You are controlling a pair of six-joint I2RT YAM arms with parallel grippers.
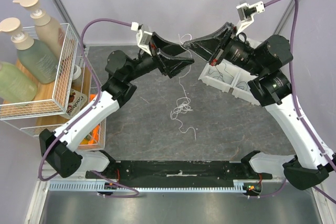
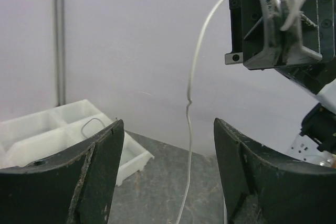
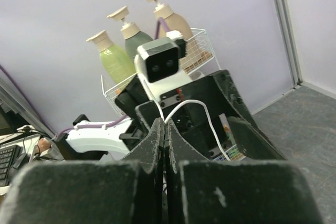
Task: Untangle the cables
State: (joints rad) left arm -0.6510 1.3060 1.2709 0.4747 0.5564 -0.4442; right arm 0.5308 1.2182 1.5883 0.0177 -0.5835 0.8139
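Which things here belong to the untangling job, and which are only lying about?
Job: white cable, pinched in the right gripper; open left gripper close by; tangled cables on the table.
Lying about: pump bottles, wire basket.

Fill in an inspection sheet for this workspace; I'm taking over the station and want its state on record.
Surface: dark grey mottled tabletop.
Job's things: white cable hangs from the right gripper down to a small tangle on the tabletop.
Clutter: white compartment tray at far right, a thin cable loop in it.
Grippers: right gripper shut on the white cable; left gripper open, jaws either side of the strand, not touching.
Cables: purple hoses run to both wrists.
Surroundings: wire rack with three pump bottles at left; lilac walls.
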